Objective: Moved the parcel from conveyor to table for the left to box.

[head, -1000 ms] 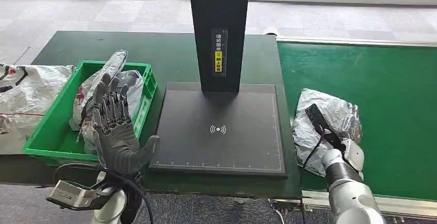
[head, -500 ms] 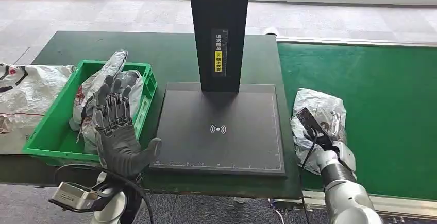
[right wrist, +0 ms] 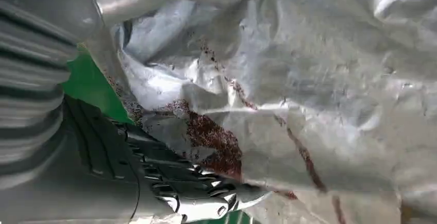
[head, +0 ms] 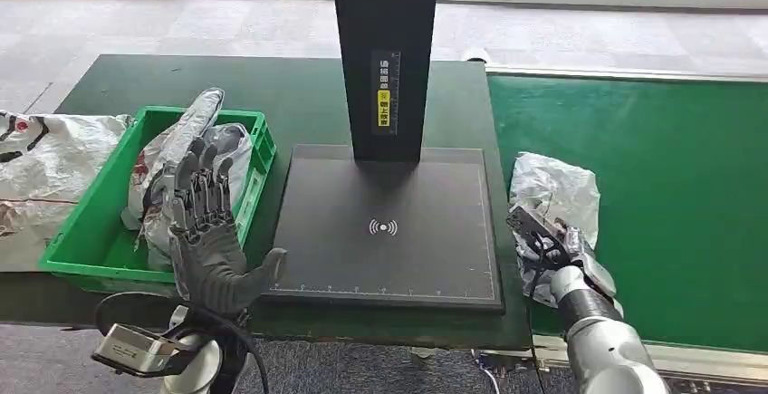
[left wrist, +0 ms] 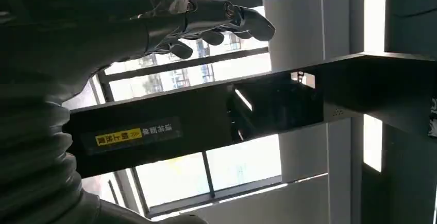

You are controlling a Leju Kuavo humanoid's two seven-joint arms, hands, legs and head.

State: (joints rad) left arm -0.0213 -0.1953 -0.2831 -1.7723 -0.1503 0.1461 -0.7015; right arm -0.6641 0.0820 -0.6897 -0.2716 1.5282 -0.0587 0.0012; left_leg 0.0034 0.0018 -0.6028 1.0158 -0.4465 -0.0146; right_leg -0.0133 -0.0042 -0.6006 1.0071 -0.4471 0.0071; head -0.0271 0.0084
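The crumpled silver parcel (head: 554, 189) lies on the green conveyor (head: 670, 186), right beside the edge of the dark table (head: 272, 95). My right hand (head: 569, 251) grips its near end; in the right wrist view the parcel (right wrist: 309, 90) sits between the thumb and the dark fingers (right wrist: 170, 183). My left hand (head: 206, 231) is raised with fingers spread and nothing in it, over the near right corner of the green box (head: 91, 231). The left wrist view shows that hand (left wrist: 154, 23) with its fingers stretched out against the windows.
The green box holds other silver parcels (head: 195, 140). A black scanner plate (head: 389, 258) with a tall black post (head: 385, 50) stands between box and conveyor. A white bag (head: 36, 168) lies left of the box.
My right hand has come down and closed on the parcel. The left hand has hardly moved.
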